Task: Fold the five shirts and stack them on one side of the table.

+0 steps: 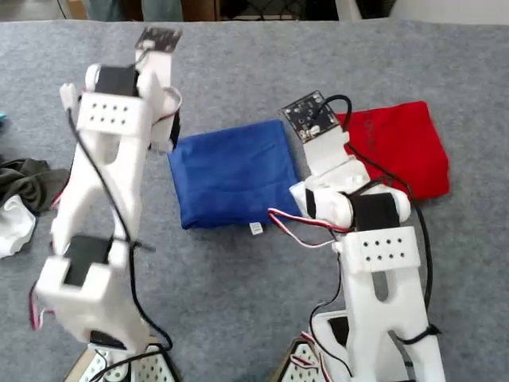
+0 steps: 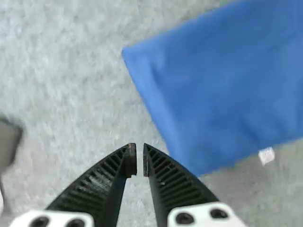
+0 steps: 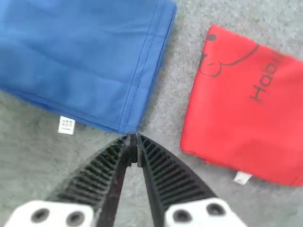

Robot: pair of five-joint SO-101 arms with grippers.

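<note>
a folded blue fabric shirt [image 1: 231, 171] lies on the grey felt bench [image 1: 238, 302], a folded red fabric shirt [image 1: 402, 147] just beside it. left jaws and right jaws are both clenched, near the blue shirt's edges.

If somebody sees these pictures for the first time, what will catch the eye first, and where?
Two bright folded shirts on the grey table: the blue shirt in the middle between the arms, the red shirt beside it, a strip of table between them. The right gripper, shut, has its tips at a corner of the blue shirt. Crumpled dark and white clothes lie at the edge by the left arm.
</note>
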